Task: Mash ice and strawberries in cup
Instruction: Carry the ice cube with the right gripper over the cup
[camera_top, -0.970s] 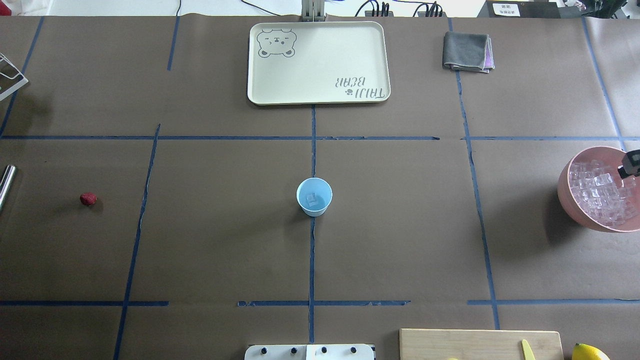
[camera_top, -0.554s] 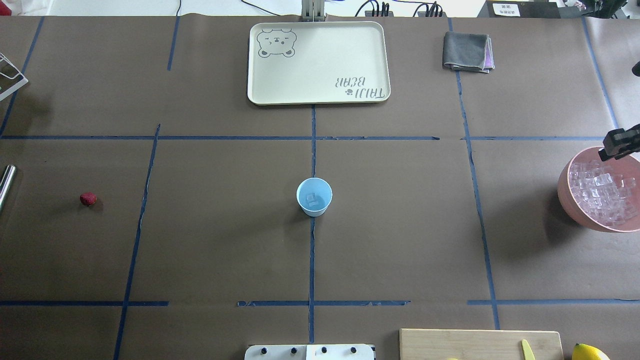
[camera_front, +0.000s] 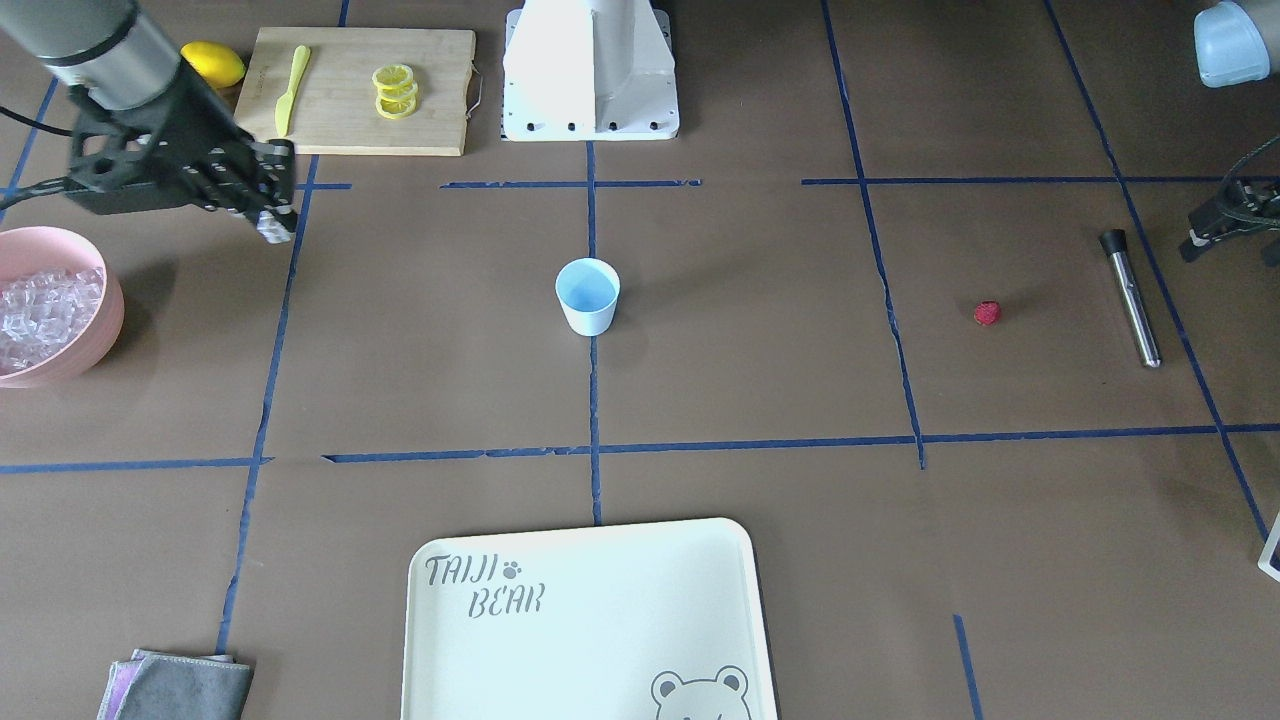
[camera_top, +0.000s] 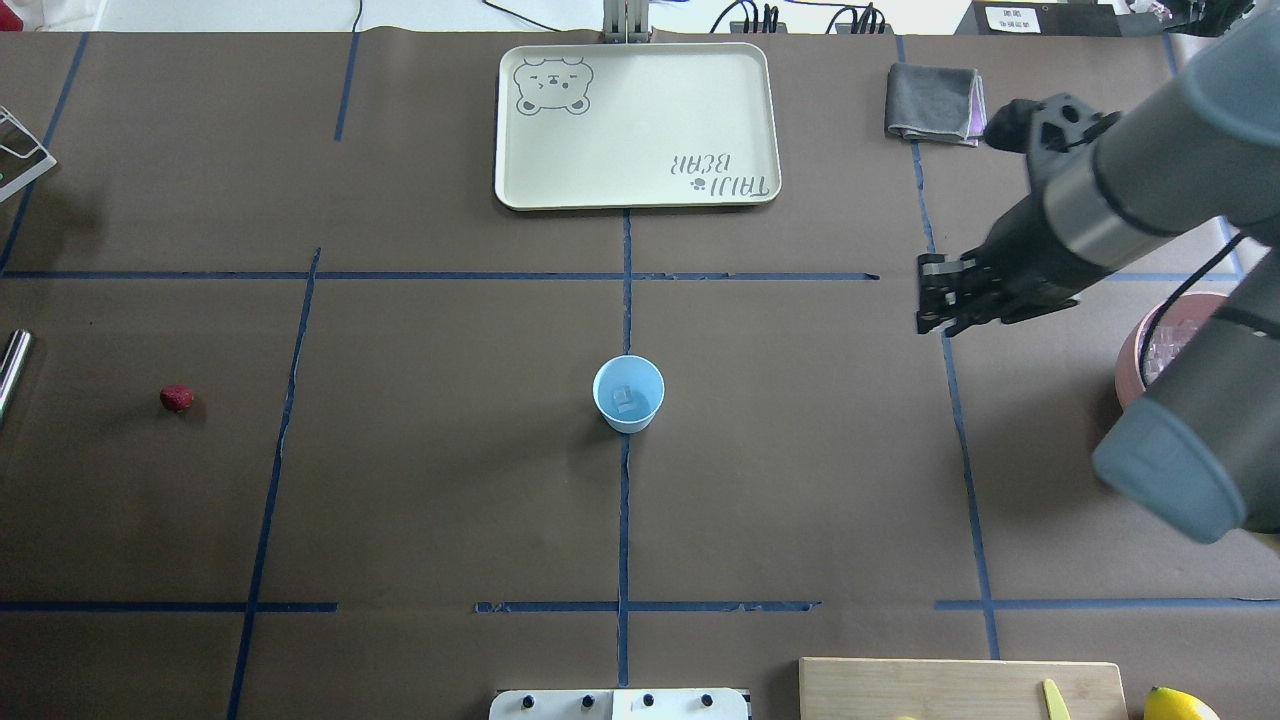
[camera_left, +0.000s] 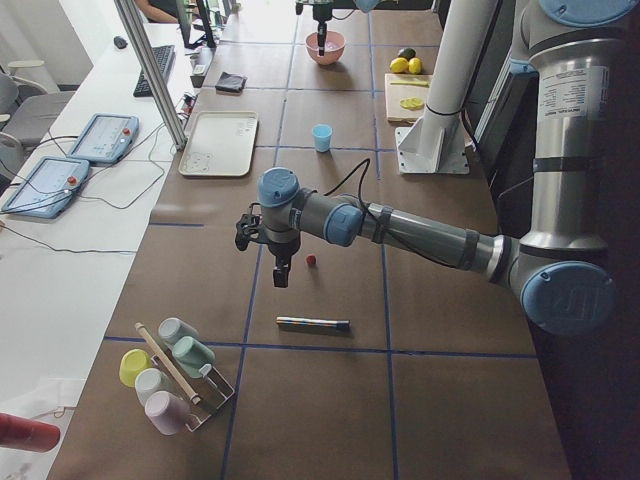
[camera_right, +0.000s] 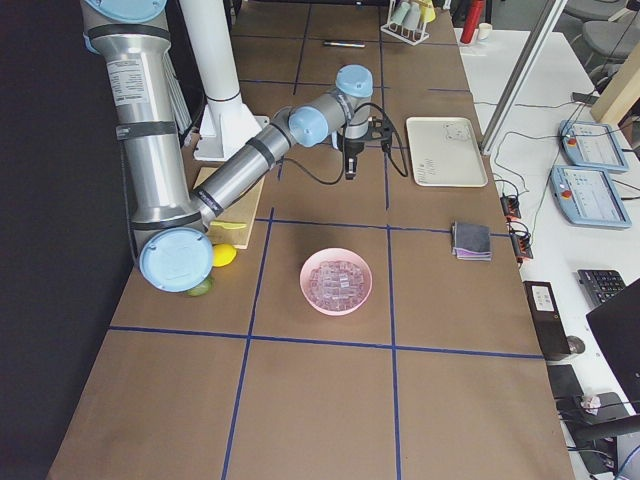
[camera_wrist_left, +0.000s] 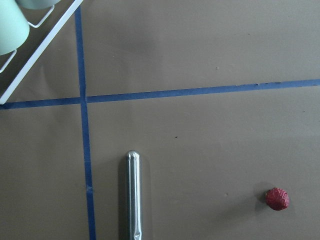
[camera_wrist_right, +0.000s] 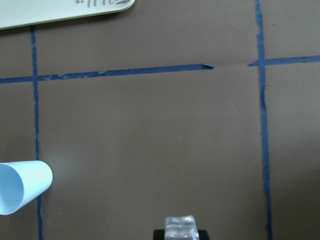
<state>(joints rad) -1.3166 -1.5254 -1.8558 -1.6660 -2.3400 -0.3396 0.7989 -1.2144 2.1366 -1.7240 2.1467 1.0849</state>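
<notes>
1. Two arms are over the bench (camera_top: 420, 480). Clock directions go by the overhead view, with 12 o'clock pointing away from the robot and the cup (camera_top: 630, 424) at the middle.
2. Right arm (camera_top: 1100, 205) comes in from 3 o'clock. Its jaws are up off the bench at roughly 2 o'clock from the cup, well apart from it. They're pinched on one clear cube (camera_wrist_right: 180, 225), which the wrist view shows sitting between the tips.
3. Cup stands upright on the centre tape line, with a bit of ice (camera_top: 625, 398) in the bottom.
4. Most of the ice is heaped in the pink bowl (camera_top: 1128, 370) out at 3 o'clock, which is partly hidden behind the right arm in the overhead view.
5. Strawberry (camera_top: 176, 398) lies on the bare bench way out at 9 o'clock. A metal rod (camera_front: 1130, 298) lies farther out the same way, near the berry but not touching it.
6. Left arm (camera_left: 400, 225) hangs over that rod-and-berry spot with its jaws pointing down. They're wide open.
7. Tray (camera_top: 640, 110) sits at 12 o'clock, and a folded grey cloth (camera_top: 930, 100) is at about 1 o'clock.
</notes>
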